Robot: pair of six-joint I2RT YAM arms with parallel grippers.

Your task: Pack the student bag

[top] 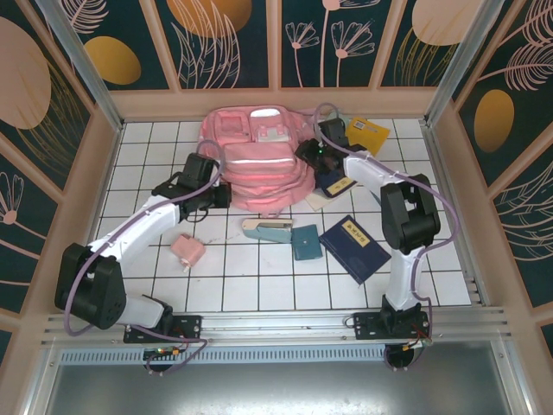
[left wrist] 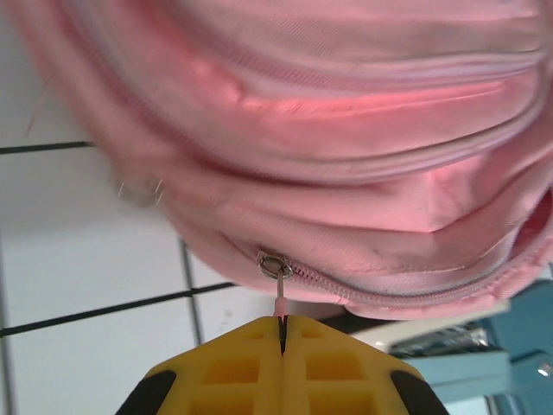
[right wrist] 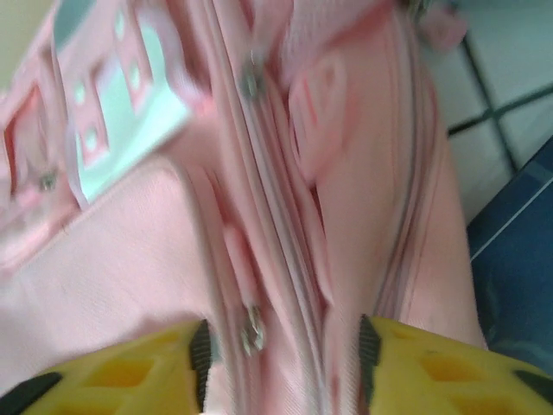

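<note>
The left claw (left wrist: 282, 327) is closed tight, its yellow fingers (left wrist: 233, 372) pinching the thin pink zip pull (left wrist: 281, 304) just beyond their tips. The pull hangs from a metal slider (left wrist: 274, 264) on a lower zip of the student bag (left wrist: 346, 173), which fills the space ahead of and above this claw. The zip track running right from the slider looks open, but whatever that pocket holds is hidden. Below the bag's left edge lies white tiled table (left wrist: 78, 259). Right of the claw, a teal object (left wrist: 492, 346) and a white edge are cut off by the frame and hard to identify.

The right claw (right wrist: 283, 367) stands partly open, with a ridge of the bag's pink fabric and a zip line between its fingers (right wrist: 449, 372). The cloth reaches both pads, but they do not pinch it. Ahead and left of this claw is the bag's pale mint front panel (right wrist: 130, 95). To its right, a navy booklet (right wrist: 518, 259) lies beside the bag.
</note>
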